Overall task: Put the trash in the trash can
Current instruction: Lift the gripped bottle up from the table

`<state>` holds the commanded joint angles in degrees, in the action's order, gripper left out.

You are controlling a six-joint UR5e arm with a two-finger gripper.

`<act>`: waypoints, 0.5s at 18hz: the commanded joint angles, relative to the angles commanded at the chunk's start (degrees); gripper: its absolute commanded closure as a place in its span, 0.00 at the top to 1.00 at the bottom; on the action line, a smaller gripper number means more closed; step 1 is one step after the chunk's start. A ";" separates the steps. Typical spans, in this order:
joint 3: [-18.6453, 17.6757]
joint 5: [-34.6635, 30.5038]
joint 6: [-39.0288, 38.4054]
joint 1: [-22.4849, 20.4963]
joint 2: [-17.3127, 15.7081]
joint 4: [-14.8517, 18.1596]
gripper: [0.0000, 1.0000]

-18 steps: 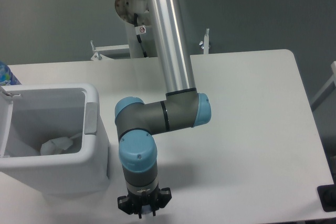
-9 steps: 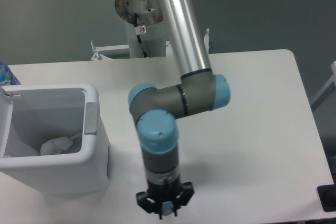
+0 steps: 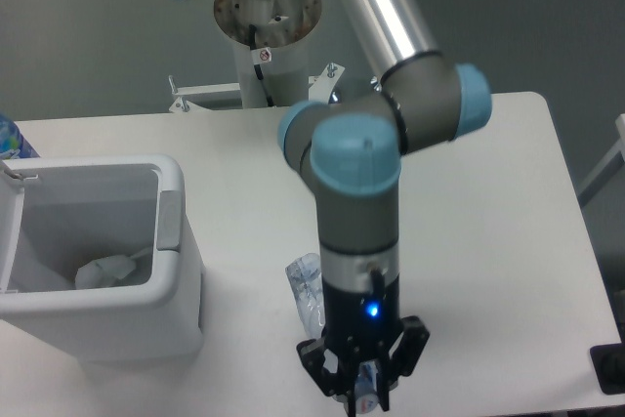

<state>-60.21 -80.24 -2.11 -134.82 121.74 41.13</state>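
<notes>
One gripper (image 3: 364, 399) is all I have, and it hangs well above the table (image 3: 488, 241), pointing down, with my wrist and its small blue light straight above it. My fingers are pinched on the bottle (image 3: 310, 292); its lower end shows as a pale blue scrap between them, and the clear crumpled body sticks out up and to the left from behind my wrist. How much of the bottle my wrist covers I cannot tell.

To the left, well apart from my gripper, stands the trash can (image 3: 176, 241), open at the top, its grey side tab facing me. Down inside it, toward its near wall, lies the white wrapper (image 3: 105, 271), crumpled into a pale lump on the floor of the bin. The bottle is outside the can, over the bare table to the right of the can's near corner.

Beyond that, my forearm climbs toward the back of the table, where my base column (image 3: 269, 56) stands behind the far edge. At the far left edge a bit of blue printed object (image 3: 10, 139) peeks in, too cut off to tell what it is
</notes>
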 joint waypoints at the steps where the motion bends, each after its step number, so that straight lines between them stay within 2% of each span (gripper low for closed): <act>1: 0.44 0.09 -0.09 0.17 -0.79 0.00 0.33; 9: 0.71 1.76 0.17 2.46 -9.67 -0.09 0.33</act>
<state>-59.50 -78.49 -1.93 -132.37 112.07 41.04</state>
